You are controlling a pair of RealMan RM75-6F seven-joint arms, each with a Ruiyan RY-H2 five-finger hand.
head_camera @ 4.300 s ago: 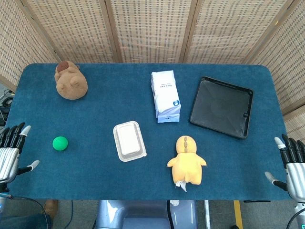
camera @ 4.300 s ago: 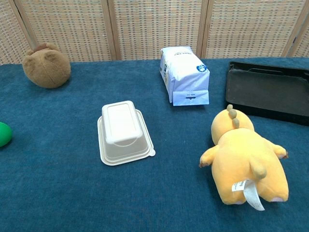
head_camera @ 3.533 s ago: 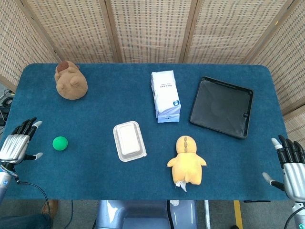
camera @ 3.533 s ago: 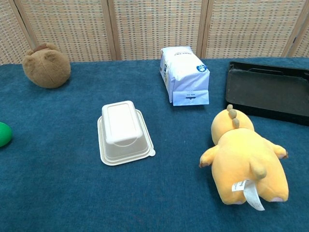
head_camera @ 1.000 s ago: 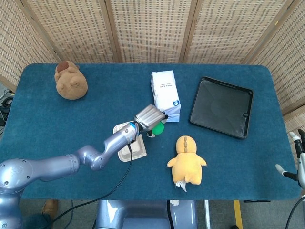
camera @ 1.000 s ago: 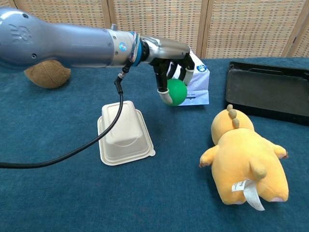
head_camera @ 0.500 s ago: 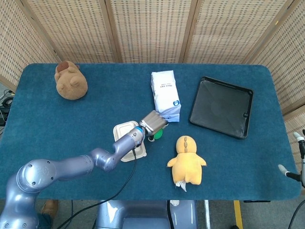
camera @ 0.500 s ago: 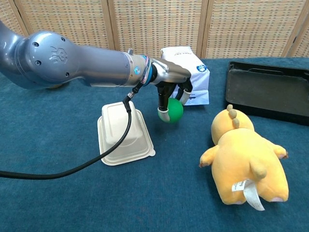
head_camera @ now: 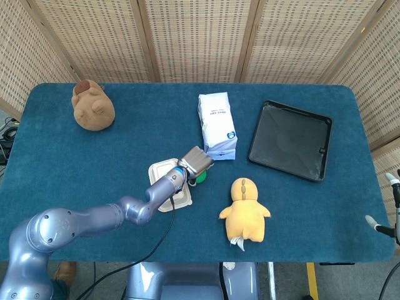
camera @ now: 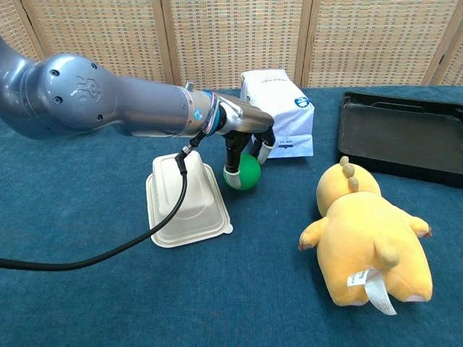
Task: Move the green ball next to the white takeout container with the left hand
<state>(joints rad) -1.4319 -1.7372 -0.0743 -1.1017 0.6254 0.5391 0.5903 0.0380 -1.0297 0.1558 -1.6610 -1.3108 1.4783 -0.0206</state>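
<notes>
Bench (head_camera: 81, 156), blue cloth cover, contents left to right.

Brown plush toy (head_camera: 92, 106): far left corner, well apart from the work.

White takeout container (camera: 184, 199): lidded, light, thin-walled; lies left of centre. Judged easy to shove aside if knocked.

Left robot hand (camera: 246, 130): reaches in over the container, its fingers (camera: 233, 160) curled down around the ball from above. It holds the ball; whether the ball already rests on the cloth or hangs just above it cannot be told from either view.

Green ball (camera: 245, 172): just beside the container's right edge, in front of the white bag. Small, smooth, round. Judged light and likely to roll once let go, and somewhat slippery under hard fingertips. Best hold is as shown, fingers wrapped over the top and down both sides, below the widest part. Release low and gently so it stays by the container.

White bag (head_camera: 217, 125): printed paper pack, lying behind the ball, near it.

Yellow plush toy (camera: 365, 242): lying face down, right of the ball, apart from it.

Black tray (head_camera: 290, 140): shallow, far right of the bench.

Right robot hand (head_camera: 392, 206): only a sliver at the frame's right edge; its state cannot be told.
</notes>
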